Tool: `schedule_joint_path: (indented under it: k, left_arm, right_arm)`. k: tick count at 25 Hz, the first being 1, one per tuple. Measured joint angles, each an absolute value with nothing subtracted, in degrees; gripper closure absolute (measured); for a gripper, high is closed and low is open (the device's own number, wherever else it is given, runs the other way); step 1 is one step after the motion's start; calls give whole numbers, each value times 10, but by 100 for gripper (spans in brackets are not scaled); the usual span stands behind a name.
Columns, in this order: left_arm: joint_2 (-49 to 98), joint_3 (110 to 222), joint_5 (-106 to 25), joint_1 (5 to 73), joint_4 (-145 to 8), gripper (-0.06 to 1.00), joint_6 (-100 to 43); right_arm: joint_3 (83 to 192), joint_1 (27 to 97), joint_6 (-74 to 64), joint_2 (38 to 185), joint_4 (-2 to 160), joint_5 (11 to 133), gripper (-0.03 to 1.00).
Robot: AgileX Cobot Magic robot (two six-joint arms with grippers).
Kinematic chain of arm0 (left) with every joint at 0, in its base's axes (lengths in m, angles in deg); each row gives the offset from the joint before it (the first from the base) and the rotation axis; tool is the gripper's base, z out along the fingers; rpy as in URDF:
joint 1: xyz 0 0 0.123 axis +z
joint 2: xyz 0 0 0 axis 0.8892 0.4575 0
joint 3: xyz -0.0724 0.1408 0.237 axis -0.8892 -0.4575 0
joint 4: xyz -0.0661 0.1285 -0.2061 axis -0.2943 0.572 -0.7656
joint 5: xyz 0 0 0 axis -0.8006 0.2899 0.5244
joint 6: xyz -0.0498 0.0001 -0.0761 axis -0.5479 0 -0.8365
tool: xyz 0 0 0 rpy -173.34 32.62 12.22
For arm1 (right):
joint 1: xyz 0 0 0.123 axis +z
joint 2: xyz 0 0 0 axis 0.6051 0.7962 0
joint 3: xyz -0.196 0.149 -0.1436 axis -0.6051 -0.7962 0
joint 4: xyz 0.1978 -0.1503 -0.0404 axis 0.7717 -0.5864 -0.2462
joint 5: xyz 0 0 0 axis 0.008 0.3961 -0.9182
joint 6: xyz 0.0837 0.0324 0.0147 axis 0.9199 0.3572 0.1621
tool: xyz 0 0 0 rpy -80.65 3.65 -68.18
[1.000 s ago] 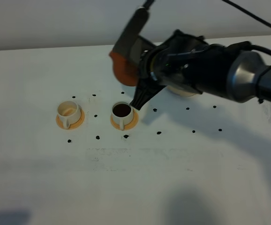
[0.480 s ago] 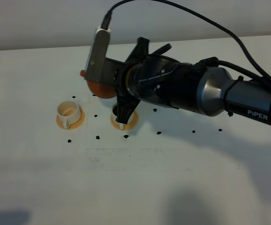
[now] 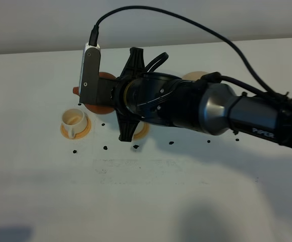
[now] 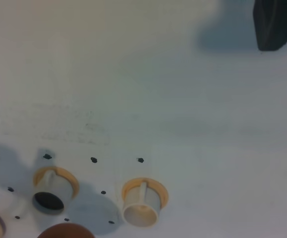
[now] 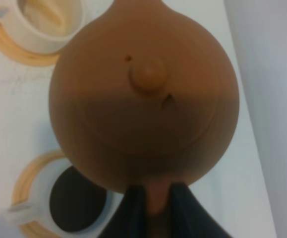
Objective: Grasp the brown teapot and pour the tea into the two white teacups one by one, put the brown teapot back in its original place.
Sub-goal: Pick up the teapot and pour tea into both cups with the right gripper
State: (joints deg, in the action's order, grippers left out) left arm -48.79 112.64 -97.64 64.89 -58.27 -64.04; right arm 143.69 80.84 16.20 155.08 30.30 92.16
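**One faint word on the arm**

The only lettering in view is a short white word (image 3: pixel 260 132) printed on the dark casing of the right arm (image 3: pixel 221 108), at about three o'clock from the middle of the high view. It is small and blurred. It appears to read "PIPER", though the letters cannot be made out for certain. Neither wrist view shows any legible text.

Matt reddish-brown clay teapot (image 5: pixel 143 99), smooth white teacups (image 4: pixel 141 206), smooth matt white table (image 3: pixel 135 201), glossy black and grey metal arm (image 3: pixel 216 108)
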Motion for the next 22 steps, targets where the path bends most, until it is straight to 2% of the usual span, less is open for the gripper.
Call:
schedule_joint_path:
  k: [9, 22]
  left_arm:
    - [-488, 1126, -976, 649, -583, 62, -640]
    - [-488, 1126, -976, 649, -583, 62, -640]
  right_arm:
    - [1506, 809, 162, 1607, 296, 963, 87]
    - [1511, 824, 162, 1622, 221, 945, 87]
